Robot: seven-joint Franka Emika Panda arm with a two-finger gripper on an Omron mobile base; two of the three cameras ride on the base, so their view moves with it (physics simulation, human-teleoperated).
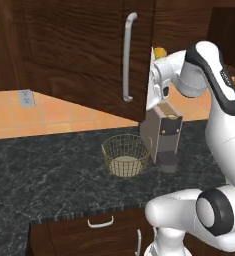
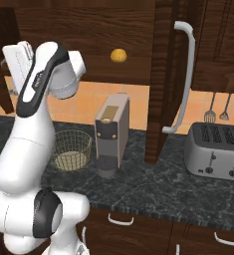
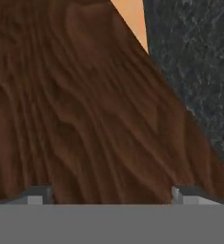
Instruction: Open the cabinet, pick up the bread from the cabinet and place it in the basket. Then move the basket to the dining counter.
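Observation:
The dark wood cabinet stands with both doors swung out: the left door with its silver bar handle, and the right door. The small yellow-orange bread lies on the shelf inside, and peeks above the hand. My gripper is at the left door's free edge, against its inner face, below and left of the bread. Its fingertips stand far apart, open, with nothing held. The golden wire basket sits on the black worktop below. The dining counter is out of view.
A tan coffee machine stands just right of the basket, under the cabinet opening. A silver toaster sits further right, with utensils hanging above it. Drawers run under the worktop's front edge.

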